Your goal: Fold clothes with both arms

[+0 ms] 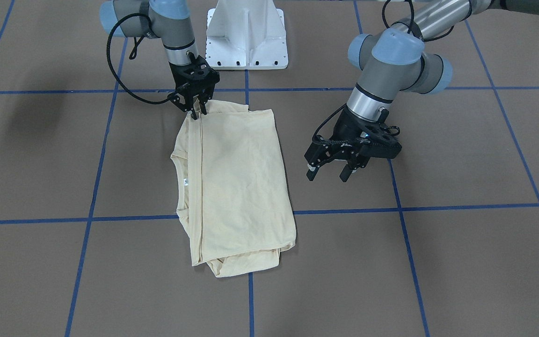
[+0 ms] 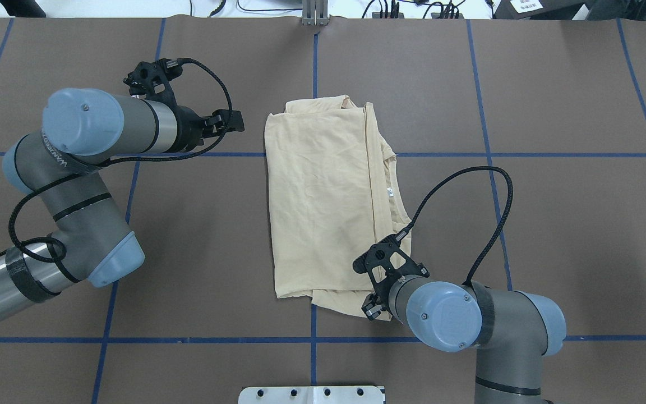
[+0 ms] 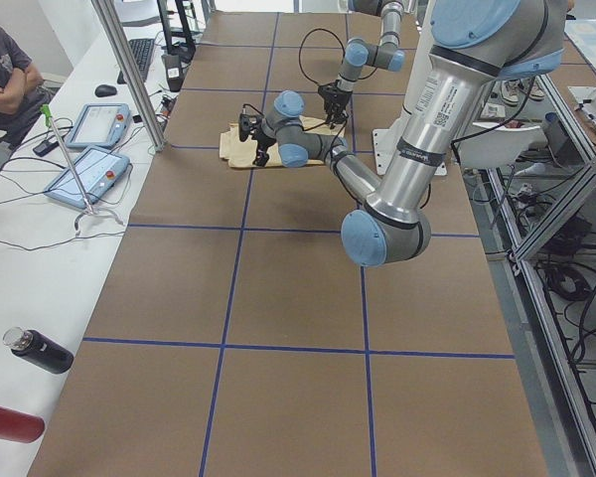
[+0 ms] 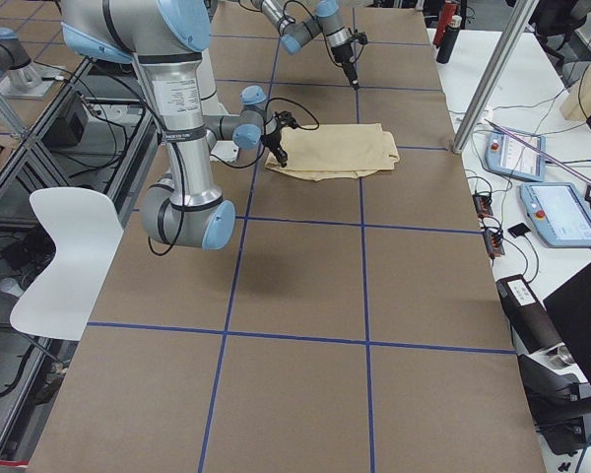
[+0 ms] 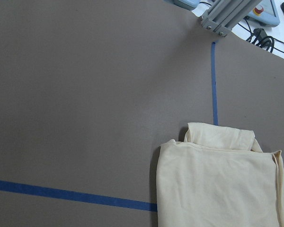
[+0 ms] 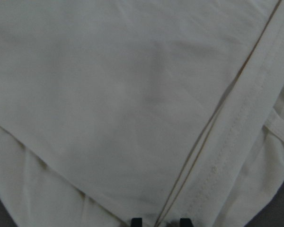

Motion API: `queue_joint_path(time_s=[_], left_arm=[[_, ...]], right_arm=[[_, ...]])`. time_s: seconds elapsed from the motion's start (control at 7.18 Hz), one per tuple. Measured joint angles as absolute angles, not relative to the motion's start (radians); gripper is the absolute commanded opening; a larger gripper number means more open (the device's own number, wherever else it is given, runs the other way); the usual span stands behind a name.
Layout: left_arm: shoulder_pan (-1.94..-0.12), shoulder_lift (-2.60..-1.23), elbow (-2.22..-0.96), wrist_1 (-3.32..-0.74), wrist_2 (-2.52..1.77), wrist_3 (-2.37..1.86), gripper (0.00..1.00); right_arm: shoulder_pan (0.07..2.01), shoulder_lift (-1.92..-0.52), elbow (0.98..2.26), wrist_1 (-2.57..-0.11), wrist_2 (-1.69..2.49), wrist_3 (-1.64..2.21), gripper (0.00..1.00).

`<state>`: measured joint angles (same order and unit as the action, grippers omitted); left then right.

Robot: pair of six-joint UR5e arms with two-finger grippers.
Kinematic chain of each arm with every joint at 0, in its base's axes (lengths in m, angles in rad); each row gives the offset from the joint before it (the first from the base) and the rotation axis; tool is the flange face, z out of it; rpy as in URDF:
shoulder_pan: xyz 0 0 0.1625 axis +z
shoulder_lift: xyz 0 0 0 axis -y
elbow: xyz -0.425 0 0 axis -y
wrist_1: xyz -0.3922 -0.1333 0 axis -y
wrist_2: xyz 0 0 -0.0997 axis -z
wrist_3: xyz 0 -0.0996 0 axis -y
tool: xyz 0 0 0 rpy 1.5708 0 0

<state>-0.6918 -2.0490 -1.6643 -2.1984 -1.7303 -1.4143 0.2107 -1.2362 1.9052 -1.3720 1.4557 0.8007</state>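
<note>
Two claws, one folded cream shirt (image 1: 241,187). Seen from overhead, right claw (image 1: 199,112), jaws narrow, presses its 5 o'clock corner, grip unclear; left claw (image 1: 329,175) hangs wide-open at 10 o'clock.

The shirt (image 1: 239,187) is plain pale cream-yellow, its small neck tag (image 1: 186,182) white. The counter (image 1: 461,262) is brown, crossed by a grid of blue lines (image 1: 344,211).
</note>
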Motion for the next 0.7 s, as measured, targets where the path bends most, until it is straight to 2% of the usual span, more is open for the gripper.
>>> queue_joint_path(time_s=[0.14,0.7], left_arm=[[-0.692,-2.049,-1.664,-2.198,-1.730,-1.414,1.00],[-0.690,-2.053,-1.664,-2.198,-1.730,-1.415,1.00]], right_arm=[[0.211,-1.236,1.905,-1.372,1.455,0.801,0.00],[0.213,-1.253,1.923,-1.371,1.456,0.804,0.00]])
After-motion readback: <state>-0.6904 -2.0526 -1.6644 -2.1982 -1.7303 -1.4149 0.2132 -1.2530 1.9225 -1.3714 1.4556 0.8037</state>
